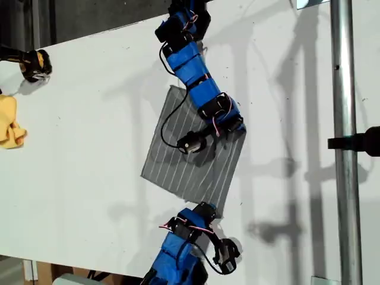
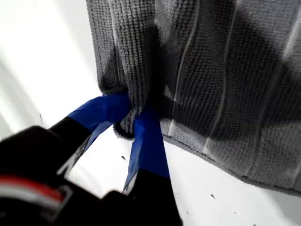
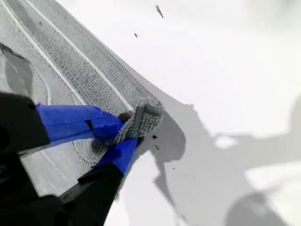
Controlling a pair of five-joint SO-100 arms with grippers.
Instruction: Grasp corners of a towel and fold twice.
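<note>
The grey striped towel [image 1: 184, 166] lies spread on the white table [image 1: 71, 190], mid-picture in the exterior view. My first gripper [image 1: 208, 209] comes from the exterior view's bottom edge and is shut on the towel's nearest corner [image 2: 124, 129]. In the first wrist view its fingertips [image 2: 134, 110] bunch the towel [image 2: 225, 84] there. My second gripper [image 1: 237, 127] reaches over the towel from the top edge. It is shut [image 3: 124, 134] on the corner [image 3: 148, 115] at the exterior view's right, which curls up. The towel [image 3: 61, 56] lies flat behind it.
A small yellow cloth [image 1: 9, 124] sits at the exterior view's left edge, with a black and yellow object [image 1: 35, 64] above it. A metal pole [image 1: 344, 148] stands along the exterior view's right side. The table's front edge runs along the bottom.
</note>
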